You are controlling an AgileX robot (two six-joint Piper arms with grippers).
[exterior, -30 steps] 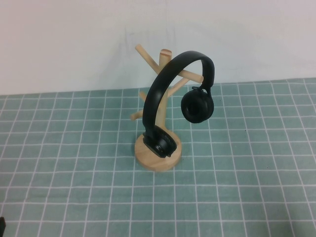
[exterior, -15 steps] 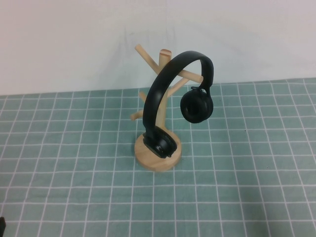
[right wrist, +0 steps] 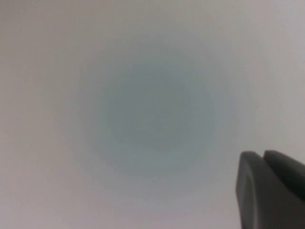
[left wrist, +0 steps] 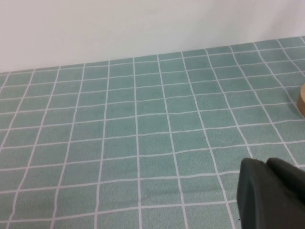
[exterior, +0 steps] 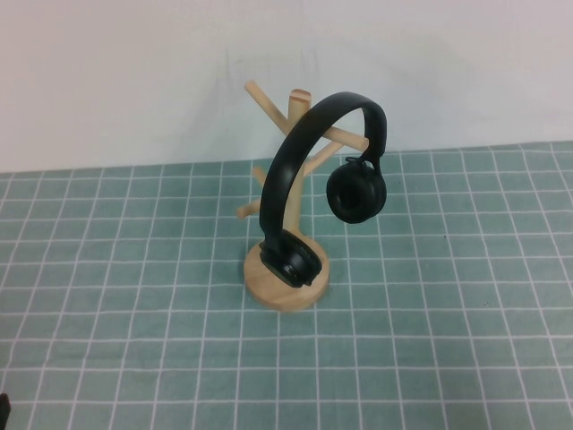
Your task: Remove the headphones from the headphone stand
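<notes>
Left pincer: seen only in its own wrist view as a dark tip held low over the green checked cloth of the table, tilted toward the white back wall; the two fingers lie together with only a thin seam between them, so it is pressed closed and holds nothing. A sliver of the stand's wooden base shows at the edge of that view, well apart from the pincer.

Centre, high view: the headphone stand stands upright on the table, its round disc base on the cloth and its angled pegs spread near the top. The headphones hang on it, the headband arched over an upper peg. One ear cup rests low, against the disc base; the other hangs free in the air to the right of the post.

Right pincer: its wrist view shows a dark tip before a blank pale surface, probably the wall. Its fingers likewise meet along a narrow seam, closed and empty. Neither arm appears in the high view.
</notes>
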